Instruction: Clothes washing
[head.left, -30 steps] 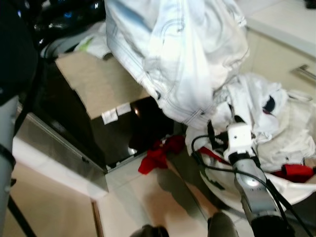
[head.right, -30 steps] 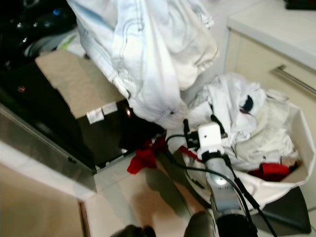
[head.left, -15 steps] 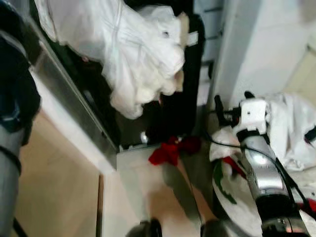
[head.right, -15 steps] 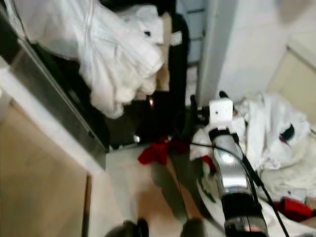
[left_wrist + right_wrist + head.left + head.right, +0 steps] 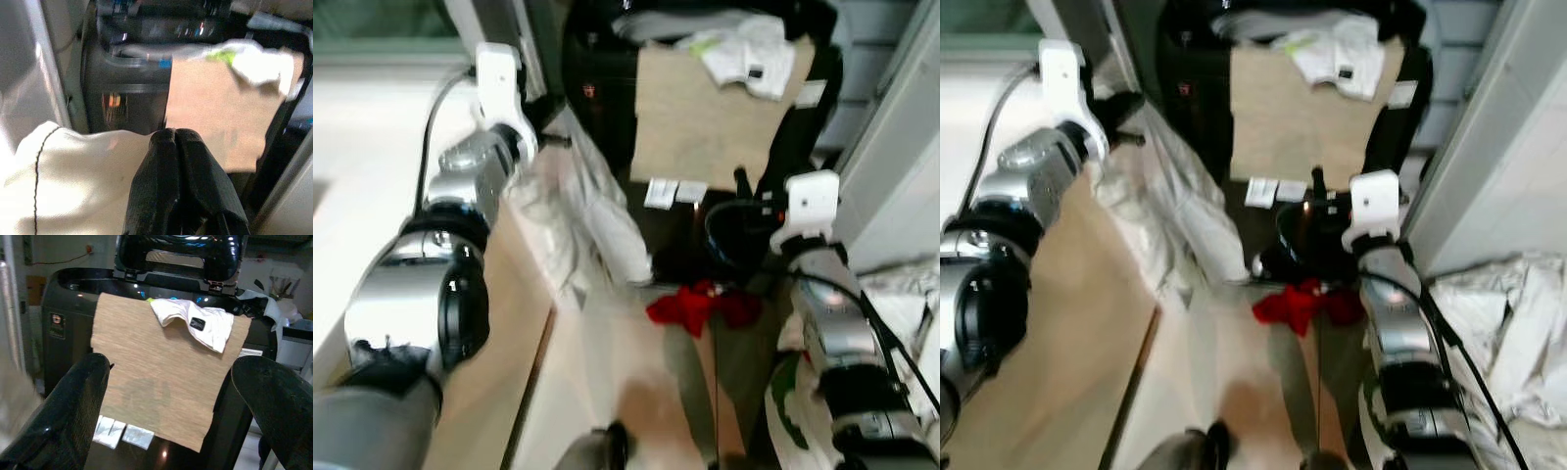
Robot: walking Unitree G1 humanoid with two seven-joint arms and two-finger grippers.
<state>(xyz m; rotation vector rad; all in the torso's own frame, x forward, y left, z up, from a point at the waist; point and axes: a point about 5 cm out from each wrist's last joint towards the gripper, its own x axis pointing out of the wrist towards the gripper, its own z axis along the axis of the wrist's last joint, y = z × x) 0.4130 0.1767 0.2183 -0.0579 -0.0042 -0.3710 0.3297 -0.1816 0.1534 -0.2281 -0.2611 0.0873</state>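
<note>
A black top-load washing machine [image 5: 602, 78] stands ahead with its lid up [image 5: 176, 249]. A tan cloth [image 5: 715, 117] hangs down its front, and a small white garment [image 5: 744, 54] lies over the rim. My left gripper [image 5: 548, 132] is to the left of the machine, shut on a pale white garment [image 5: 602, 220] that droops toward the floor; the left wrist view has the fingers [image 5: 166, 161] pinched on its edge [image 5: 73, 166]. My right gripper [image 5: 173, 367] is open, low before the machine's front. A red cloth [image 5: 700, 305] lies on the floor.
A heap of white laundry [image 5: 1503, 313] lies at the lower right. A pale wall or door panel [image 5: 901, 166] borders the machine on the right. A white counter [image 5: 372, 127] with a wooden side [image 5: 499, 343] runs along the left.
The camera has swung left, bringing the machine's front into view. The white garment, high in view before, now hangs low at the left from my left gripper. The right arm has risen and turned.
</note>
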